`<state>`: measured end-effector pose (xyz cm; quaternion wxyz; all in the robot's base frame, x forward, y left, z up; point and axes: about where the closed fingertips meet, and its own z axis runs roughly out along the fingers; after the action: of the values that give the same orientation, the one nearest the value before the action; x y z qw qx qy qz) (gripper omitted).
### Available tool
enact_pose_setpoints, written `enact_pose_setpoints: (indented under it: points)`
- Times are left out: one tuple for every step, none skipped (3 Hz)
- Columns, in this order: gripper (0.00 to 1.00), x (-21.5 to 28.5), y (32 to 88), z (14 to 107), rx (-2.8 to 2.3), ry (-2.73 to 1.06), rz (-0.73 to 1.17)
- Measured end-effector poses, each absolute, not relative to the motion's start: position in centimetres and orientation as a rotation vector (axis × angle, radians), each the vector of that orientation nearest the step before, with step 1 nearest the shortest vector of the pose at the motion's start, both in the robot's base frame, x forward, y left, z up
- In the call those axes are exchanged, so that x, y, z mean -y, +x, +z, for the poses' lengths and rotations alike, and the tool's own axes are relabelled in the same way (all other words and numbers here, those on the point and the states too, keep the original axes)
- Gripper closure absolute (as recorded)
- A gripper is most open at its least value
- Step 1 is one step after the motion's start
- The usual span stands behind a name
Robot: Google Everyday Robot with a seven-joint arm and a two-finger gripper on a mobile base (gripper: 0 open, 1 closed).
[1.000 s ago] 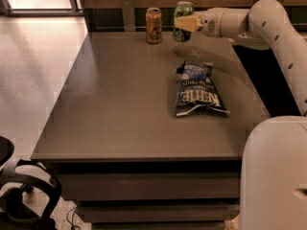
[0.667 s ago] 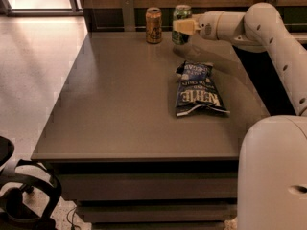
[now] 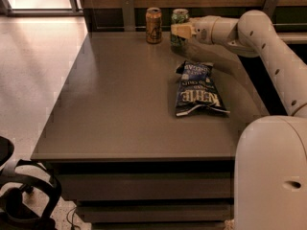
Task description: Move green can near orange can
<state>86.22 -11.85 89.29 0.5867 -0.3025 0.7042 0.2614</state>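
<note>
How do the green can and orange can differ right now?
Colour: the green can is mottled green, the orange can orange-tan. Contact: the gripper lies across the green can's middle; the orange can stands free. Position: the green can is right of the orange can, a gap between them. Shared: both upright, same size, silver tops, at the far edge of the table.

Green can [image 3: 181, 17] in claw [image 3: 176, 31], beside orange [image 3: 153, 26]
</note>
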Motion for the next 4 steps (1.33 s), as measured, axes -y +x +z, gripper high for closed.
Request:
enact_pose_setpoints:
  points:
    - [1.0,11.4,86.9,88.4,-1.619,-0.694,0.606]
    - [1.0,11.0,87.2,87.4,-1.609,-0.684,0.603]
    - [0.84,10.6,87.3,87.3,-1.608,-0.687,0.607]
    - [0.6,10.2,87.3,87.2,-1.608,-0.69,0.611]
